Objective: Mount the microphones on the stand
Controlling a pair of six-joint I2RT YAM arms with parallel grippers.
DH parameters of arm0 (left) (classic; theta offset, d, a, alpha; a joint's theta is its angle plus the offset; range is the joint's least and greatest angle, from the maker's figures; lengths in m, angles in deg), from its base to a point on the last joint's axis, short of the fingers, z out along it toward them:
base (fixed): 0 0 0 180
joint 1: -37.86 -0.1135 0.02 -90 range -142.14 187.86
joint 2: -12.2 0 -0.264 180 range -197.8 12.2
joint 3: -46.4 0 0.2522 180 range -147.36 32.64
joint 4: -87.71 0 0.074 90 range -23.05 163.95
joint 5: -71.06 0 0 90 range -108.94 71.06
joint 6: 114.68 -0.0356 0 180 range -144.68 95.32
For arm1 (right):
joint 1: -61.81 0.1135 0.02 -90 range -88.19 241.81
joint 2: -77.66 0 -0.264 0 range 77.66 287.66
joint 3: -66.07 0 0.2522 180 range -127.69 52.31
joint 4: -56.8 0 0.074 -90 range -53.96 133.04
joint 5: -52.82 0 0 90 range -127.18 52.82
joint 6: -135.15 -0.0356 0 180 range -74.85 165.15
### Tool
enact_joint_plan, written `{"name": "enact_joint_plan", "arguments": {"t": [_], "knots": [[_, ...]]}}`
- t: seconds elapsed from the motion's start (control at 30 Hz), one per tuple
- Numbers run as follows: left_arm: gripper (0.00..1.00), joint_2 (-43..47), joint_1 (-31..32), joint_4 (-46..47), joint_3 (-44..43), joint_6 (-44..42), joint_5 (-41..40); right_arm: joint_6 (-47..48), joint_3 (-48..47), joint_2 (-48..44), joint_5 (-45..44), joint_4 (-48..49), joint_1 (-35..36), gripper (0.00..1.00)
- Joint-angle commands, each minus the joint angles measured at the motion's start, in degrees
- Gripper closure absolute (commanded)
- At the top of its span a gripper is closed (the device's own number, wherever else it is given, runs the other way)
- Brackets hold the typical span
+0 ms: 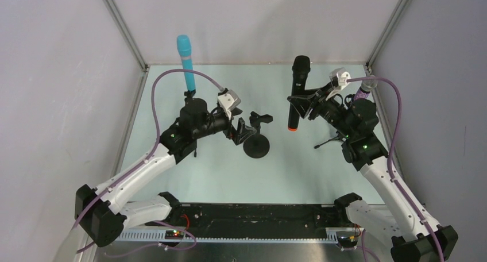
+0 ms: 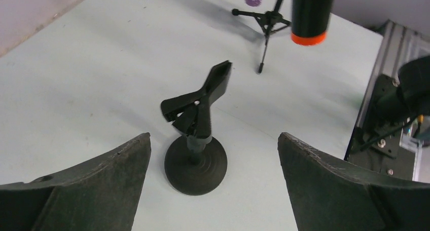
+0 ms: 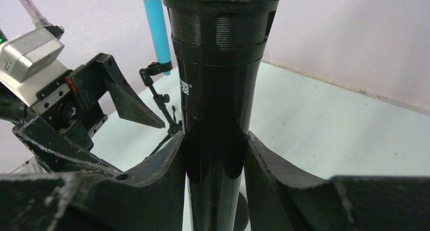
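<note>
Black mic point(image 3: 218, 104) is clenched in your right tool point(image 1: 306, 105), upright, orange end down, clear of the counter point(image 1: 218, 176). Round-base clip stand point(image 2: 196, 140) sits on the counter just left of it. Your left tool point(image 2: 214, 140) is released, fingers spread wide, gripping nothing, hovering near that stand. Cyan mic point(image 1: 185, 58) stands upright in a clip at back left. Purple mic point(image 1: 365, 89) is back right above a tripod stand point(image 2: 266, 21), partly hidden by your right arm.

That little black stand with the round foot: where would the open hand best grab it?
Probably the short post between clip and round foot, coming in from the side, nearly level, with the jaws either side. The foot lies too flat on the table to pinch, and the clip is best left free.
</note>
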Motion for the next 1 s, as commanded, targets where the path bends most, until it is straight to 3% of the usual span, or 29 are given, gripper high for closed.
{"name": "enact_joint_plan", "arguments": {"t": [0.0,0.5,0.97], "knots": [[0.01,-1.81,-0.38,2.9,-1.85,-10.4,9.67,0.16,-0.92,0.18,2.9,7.88,-0.34,1.0],[0.0,-11.46,-6.21,10.99,-1.87,-16.7,16.12,0.28,-0.92,3.26,5.81,11.19,-0.76,1.0],[0.02,-17.14,-10.08,12.77,-3.17,-22.77,25.79,-0.71,-0.92,6.23,8.05,13.78,-1.3,1.0]]}}
